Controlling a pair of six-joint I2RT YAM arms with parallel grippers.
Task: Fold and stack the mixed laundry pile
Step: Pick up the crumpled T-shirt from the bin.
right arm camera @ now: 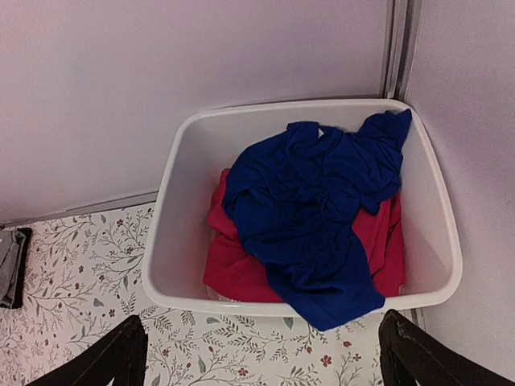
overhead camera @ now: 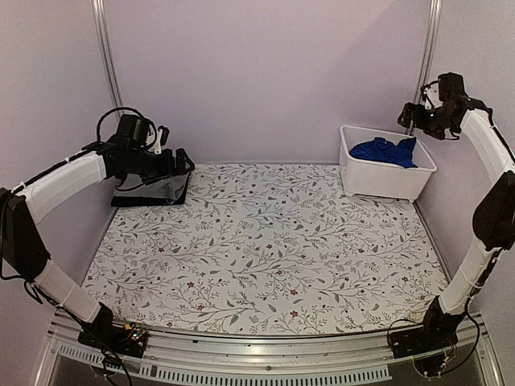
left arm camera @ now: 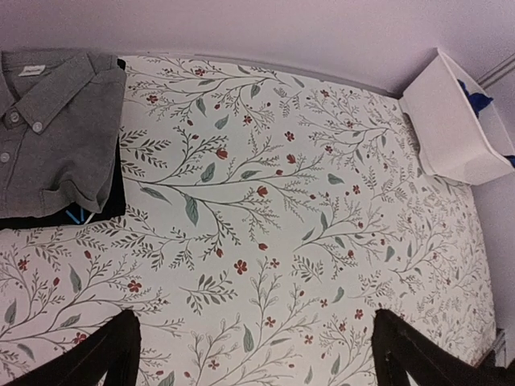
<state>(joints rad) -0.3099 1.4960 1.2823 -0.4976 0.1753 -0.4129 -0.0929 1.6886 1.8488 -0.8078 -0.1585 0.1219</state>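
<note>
2 garmts in bin, 1 grey shirt.

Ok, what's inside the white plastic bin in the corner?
A crumpled royal-blue cloth garment lies on top, spilling over the near rim of the white rectangular plastic bin. Under it is a magenta-pink cloth garment, mostly covered. Anything beneath those is hidden.

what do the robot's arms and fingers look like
Both the left arm and right arm have white tubular links joined by black joints. Thin black cables loop over the left wrist. The fingers are dark and wedge-shaped in the wrist views.
</note>
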